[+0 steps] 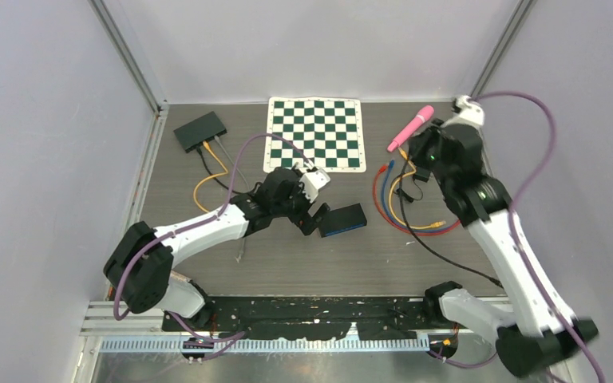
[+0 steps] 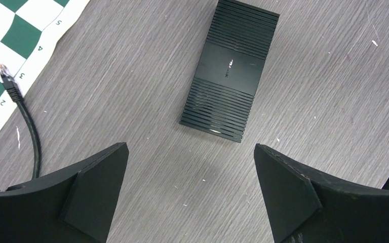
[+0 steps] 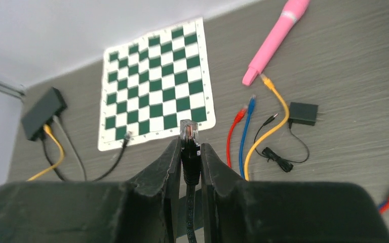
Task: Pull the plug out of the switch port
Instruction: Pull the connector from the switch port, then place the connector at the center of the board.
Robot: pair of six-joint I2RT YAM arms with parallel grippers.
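Note:
A flat black switch (image 1: 343,219) lies on the table just right of my left gripper (image 1: 313,217), with no cable in it. In the left wrist view the switch (image 2: 229,71) sits ahead of my left gripper (image 2: 190,148), which stands wide open and empty above bare table. My right gripper (image 3: 189,145) is shut on a black plug (image 3: 189,135) whose clear tip sticks out past the fingertips. Its black cable hangs down between the fingers. In the top view my right gripper (image 1: 415,171) is raised over the right side, well apart from the switch.
A second black switch (image 1: 200,130) at the back left has yellow, grey and black cables plugged in. A green-and-white chessboard mat (image 1: 316,132) lies at the back, a loose black plug (image 2: 7,81) at its edge. A pink pen (image 1: 411,128), red, blue and yellow cables (image 1: 395,209) lie right.

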